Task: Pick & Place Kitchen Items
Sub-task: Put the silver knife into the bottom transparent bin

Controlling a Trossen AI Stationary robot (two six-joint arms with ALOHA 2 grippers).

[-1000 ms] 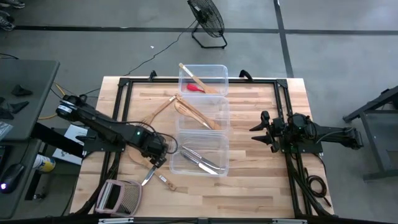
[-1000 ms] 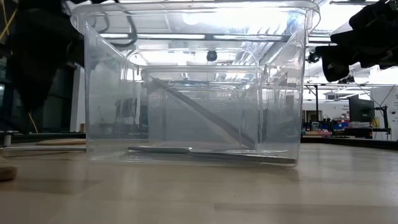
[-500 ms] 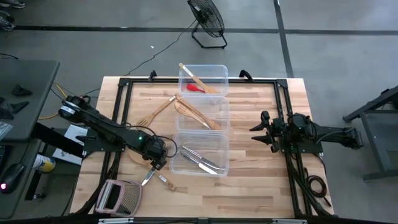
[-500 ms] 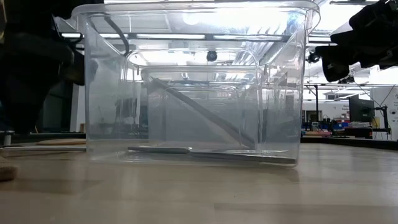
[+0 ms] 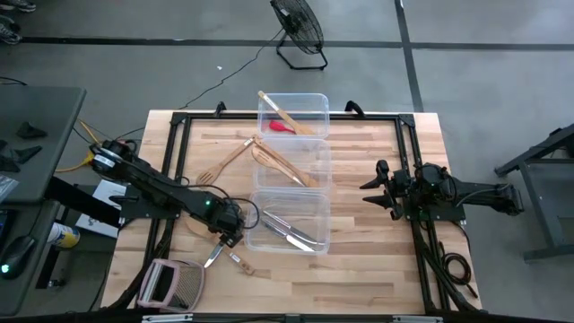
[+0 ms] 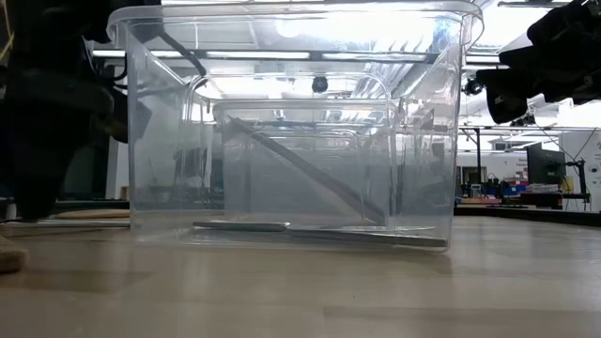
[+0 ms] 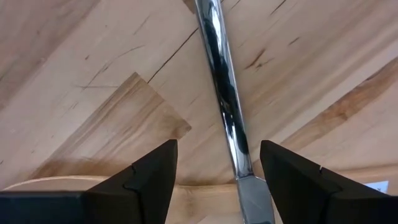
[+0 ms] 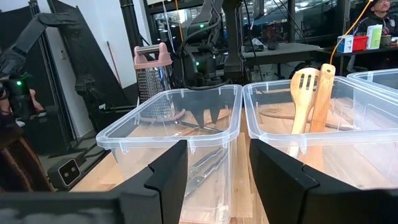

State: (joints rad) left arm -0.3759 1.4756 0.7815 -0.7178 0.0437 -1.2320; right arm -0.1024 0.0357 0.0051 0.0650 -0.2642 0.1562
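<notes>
**Left jaws spread over a knife beside the near tub**

My left gripper (image 5: 230,237) hung low over the tabletop (image 5: 359,260), just beside the near tub (image 5: 289,221) on its left side. My jaws were spread, and in the left wrist view a silver knife (image 7: 225,106) lay on the wood between my fingers (image 7: 146,180), not pinched. From above, that knife (image 5: 213,255) lay just beyond my gripper, with a second small utensil (image 5: 238,262) close by it and a grater (image 5: 170,284) farther from the tub.

Metal cutlery (image 5: 291,233) lay inside the near tub. Wooden spoons (image 5: 282,164) rested in the middle tub (image 5: 291,161), a wooden fork (image 5: 224,161) on the wood beside it. The far tub (image 5: 293,114) held a red utensil (image 5: 282,126).

My right gripper (image 5: 375,189) waited right of the near tub, jaws spread and holding nothing.
</notes>
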